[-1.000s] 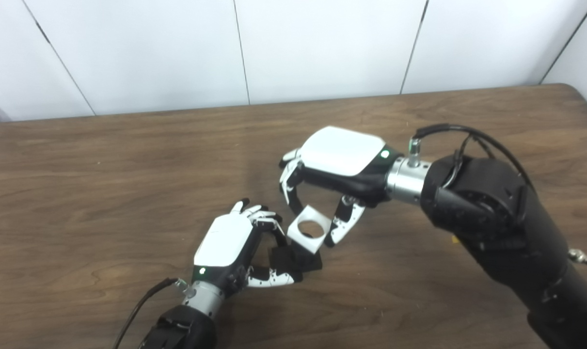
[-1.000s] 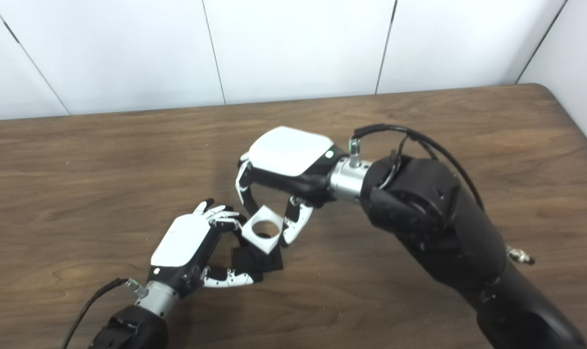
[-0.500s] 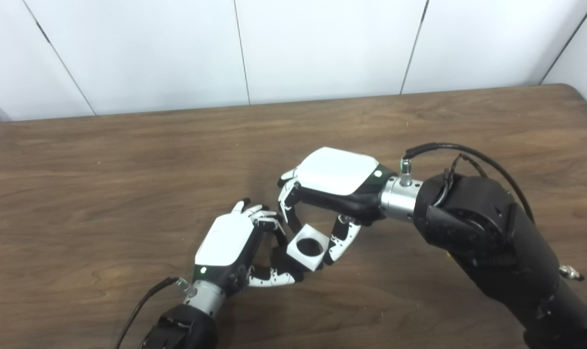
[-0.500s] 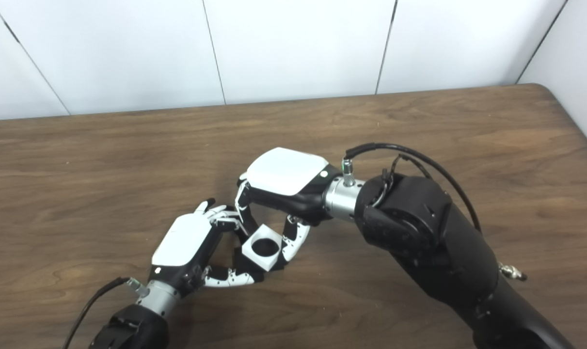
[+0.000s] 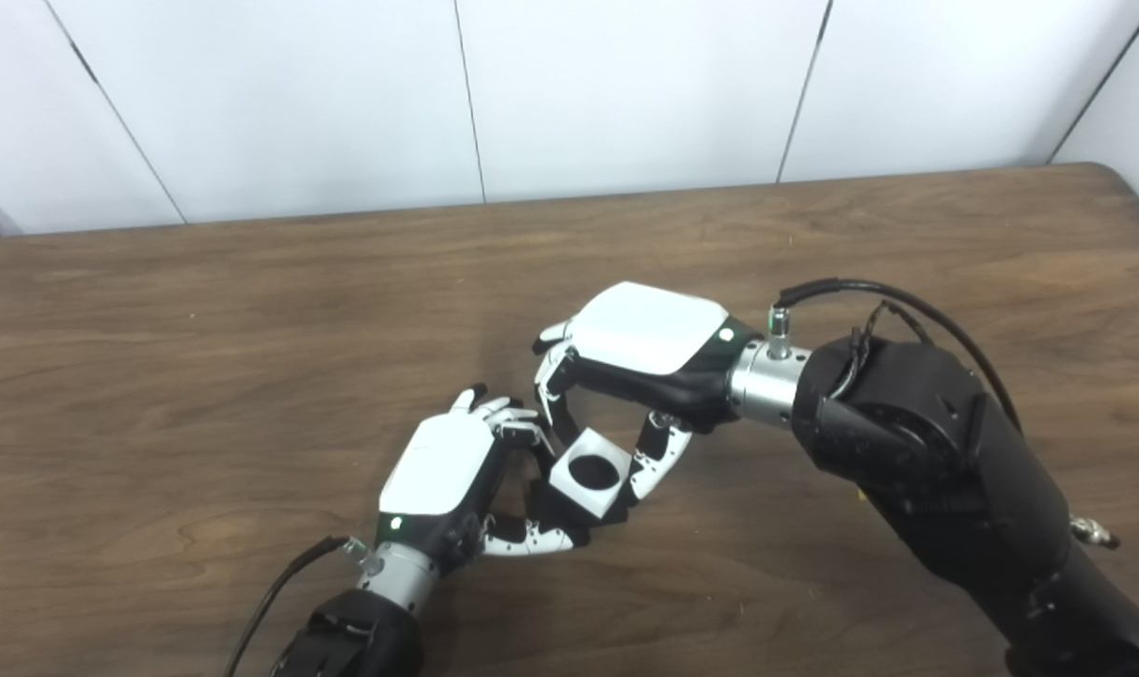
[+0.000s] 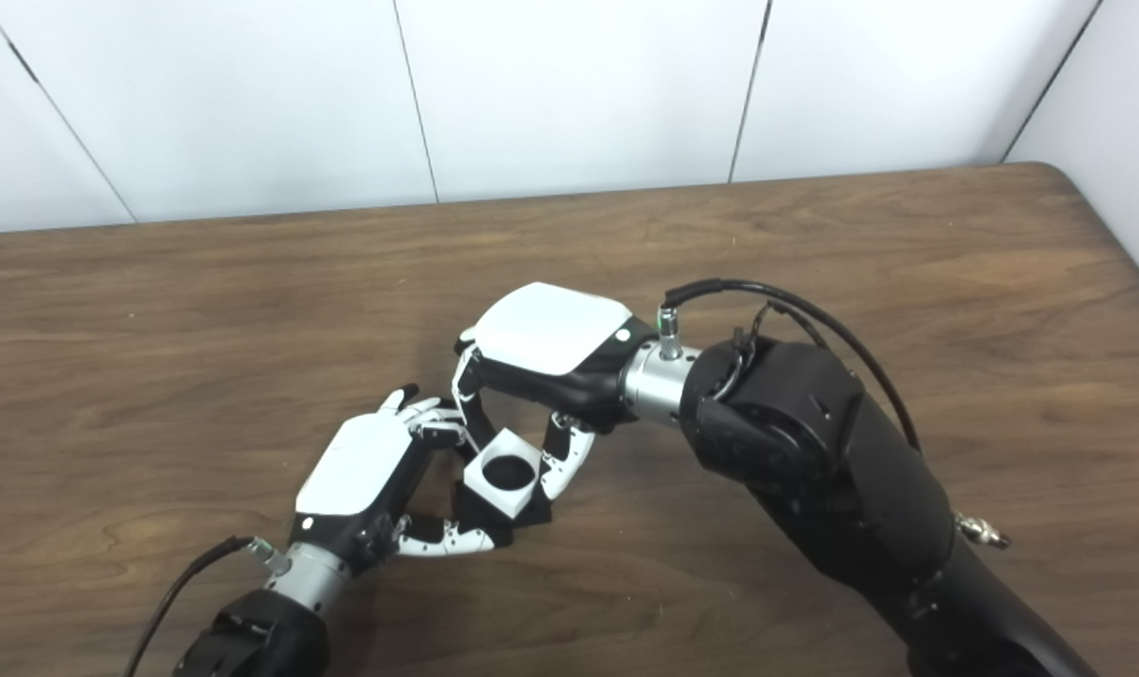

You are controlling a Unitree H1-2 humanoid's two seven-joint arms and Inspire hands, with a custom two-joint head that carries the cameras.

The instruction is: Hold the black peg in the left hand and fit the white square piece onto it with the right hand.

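My left hand rests low on the wooden table, fingers curled around the black peg piece, mostly hidden under the white piece. My right hand comes in from the right and holds the white square piece between fingers and thumb. The piece has a round hole that shows dark inside. It sits directly on top of the black peg piece, touching the left hand's fingertips. In the right eye view the white piece lies over the black base.
The table's back edge meets a white panelled wall. The right forearm is bulky and black, with a cable loop above the wrist. A small metal fitting sticks out from the right arm.
My right hand has lowered the white square piece toward the left and down onto the black peg. The hole, light before, now shows dark. My left hand has stayed in place.
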